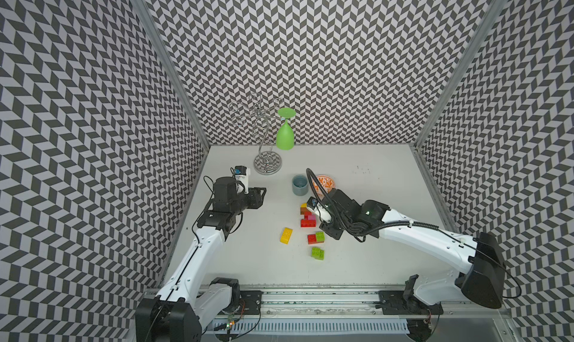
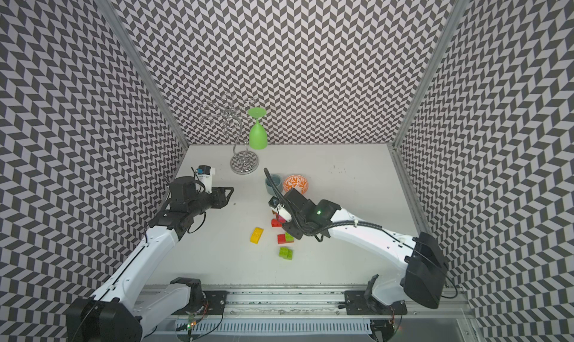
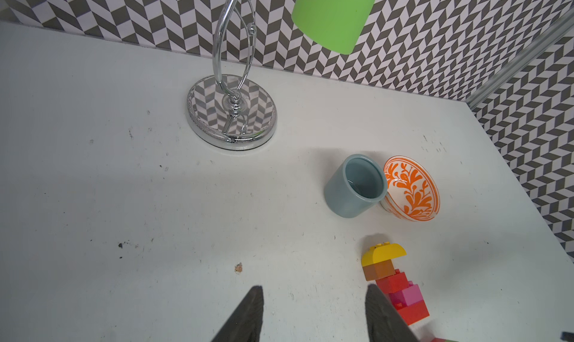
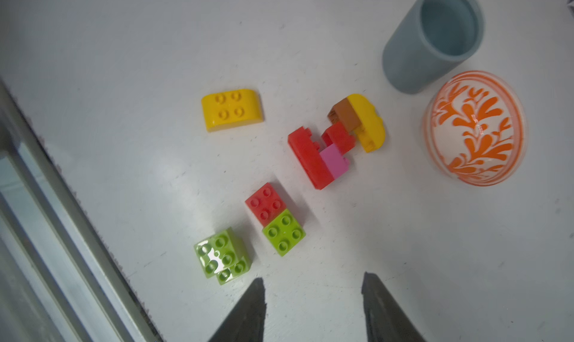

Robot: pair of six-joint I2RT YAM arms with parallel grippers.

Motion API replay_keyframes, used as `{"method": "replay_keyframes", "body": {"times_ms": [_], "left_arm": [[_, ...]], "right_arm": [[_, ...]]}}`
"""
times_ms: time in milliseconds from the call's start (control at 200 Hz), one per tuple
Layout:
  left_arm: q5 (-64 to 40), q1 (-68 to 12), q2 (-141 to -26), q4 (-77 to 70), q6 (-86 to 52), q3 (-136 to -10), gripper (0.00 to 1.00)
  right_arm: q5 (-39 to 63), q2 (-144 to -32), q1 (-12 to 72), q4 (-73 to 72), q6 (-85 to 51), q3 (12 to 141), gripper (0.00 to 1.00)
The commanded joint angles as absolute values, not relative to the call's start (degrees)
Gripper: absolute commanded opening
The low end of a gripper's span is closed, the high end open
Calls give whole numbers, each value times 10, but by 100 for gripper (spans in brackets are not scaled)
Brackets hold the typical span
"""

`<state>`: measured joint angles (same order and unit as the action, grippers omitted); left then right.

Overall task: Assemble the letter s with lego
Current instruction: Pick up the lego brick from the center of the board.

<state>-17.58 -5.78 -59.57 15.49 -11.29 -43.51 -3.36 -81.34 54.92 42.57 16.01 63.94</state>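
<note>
Left hand (image 1: 263, 196): fingers apart, nothing between them, held over the counter (image 1: 372, 256), well left of the bricks.
Chrome stand (image 1: 267, 164): at the back, with a green glass (image 1: 285, 136) hanging upside down from it.
Yellow brick (image 1: 286, 235): loose, studs up, left of the other lego.
Blue-grey cup (image 1: 300, 185): upright, just beside the orange-patterned bowl (image 2: 295, 185).
Joined lego group (image 1: 308, 219): yellow, orange-brown, red and pink bricks on a long red one, lying on its side in front of the cup.
Red-and-lime pair (image 1: 316, 238): side by side, studs up.
Lime green pair (image 1: 317, 252): stacked offset, nearest the front edge.
Right hand (image 4: 313, 279): released, empty, just right of the red-and-lime pair.
</note>
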Motion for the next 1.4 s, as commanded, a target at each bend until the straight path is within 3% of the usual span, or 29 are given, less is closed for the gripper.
{"method": "replay_keyframes", "body": {"times_ms": [0, 215, 751, 1397], "left_arm": [[-182, -53, -598, 147, -112, -431, 54], [-183, -52, -600, 147, -113, -430, 54], [-182, -52, -600, 148, -112, -429, 54], [-184, -51, -599, 147, -112, -428, 54]], "right_arm": [[31, -789, 556, 422, 319, 608, 56], [45, -840, 556, 393, 378, 581, 59], [87, -894, 576, 340, 375, 554, 68], [68, -925, 595, 271, 298, 515, 53]]}}
